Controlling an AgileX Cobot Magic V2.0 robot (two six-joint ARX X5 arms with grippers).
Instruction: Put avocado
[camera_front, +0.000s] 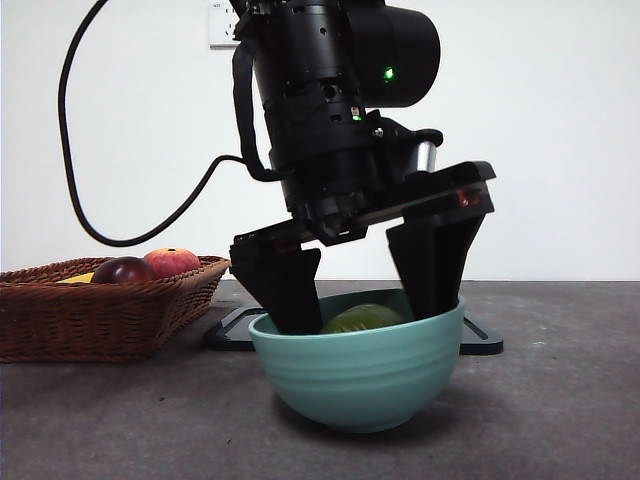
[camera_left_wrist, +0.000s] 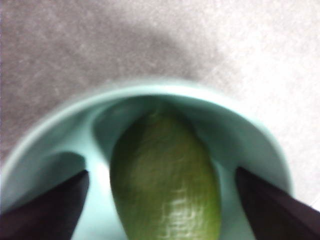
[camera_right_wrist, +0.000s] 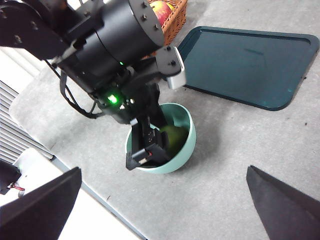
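avocado (camera_front: 362, 319) is lying inside the teal bowl (camera_front: 357, 375), on its bottom, and only its top is peeking over the rim in the front view. the left arm is reaching down from above, big and dark, tilting slightly, with the left gripper (camera_front: 365, 290) dipping into the bowl. its two black jaws are standing spread wide, one on each side of the avocado, with bowl showing between each jaw and the fruit in the left wrist view (camera_left_wrist: 165, 185), so nothing is being gripped. the jaw tips are sitting just inside the bowl's rim (camera_left_wrist: 150, 90), leaving little side room there.

the right gripper (camera_right_wrist: 165, 200) is hanging high over the grey table (camera_right_wrist: 240, 165), well apart from the bowl (camera_right_wrist: 184, 150), its jaws also standing far apart and holding nothing.

a dark green tray (camera_right_wrist: 250, 62) is lying flat behind the bowl, with open table around it. a wicker basket (camera_front: 100, 315) is sitting off to one side, holding a dark red fruit (camera_front: 122, 270) and a red-orange fruit (camera_front: 172, 262); something yellow beside them is mostly hidden by the basket wall. in the right wrist view the left arm is covering most of the avocado (camera_right_wrist: 172, 137) and basket.
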